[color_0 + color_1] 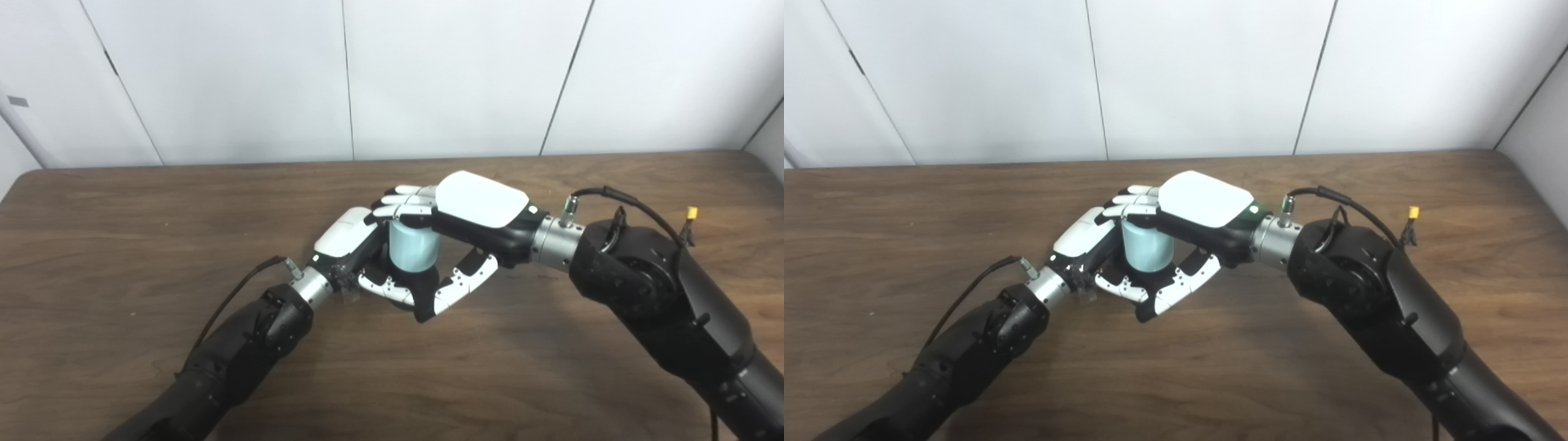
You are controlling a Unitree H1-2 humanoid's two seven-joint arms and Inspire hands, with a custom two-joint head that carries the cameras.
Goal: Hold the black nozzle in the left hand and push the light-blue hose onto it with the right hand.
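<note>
Both robot hands meet at bench centre, just above the surface. Left robot hand [361, 254], white-shelled w/ black palm, comes in low from the left, fingers curled up from below around sth dark; the short black plastic nozzle [422, 303] seems to be the dark bit poking out under the fingers, but mostly hidden, can't confirm shape. Right robot hand [474, 211], white back plate facing up, reaches over from the right, fingers wrapped over the top of the light-blue cylindrical hose piece [414, 245] and thumb low on the near side, so clamped on it.

Hose stands roughly upright between the two hands, lower end sunk into the left hand's cupped fingers. Same layout in the right eye view, hose [1148, 246] dead centre of the grip cluster.

Brown wood-grain bench [153, 202] bare around the hands; white panel wall behind.

Progress, judged: both grasps done, parts brought together, prob. mid-push or near seated. Joint itself is covered by fingers, so can't tell if hose is fully on. Left: finish push down and confirm seating.
</note>
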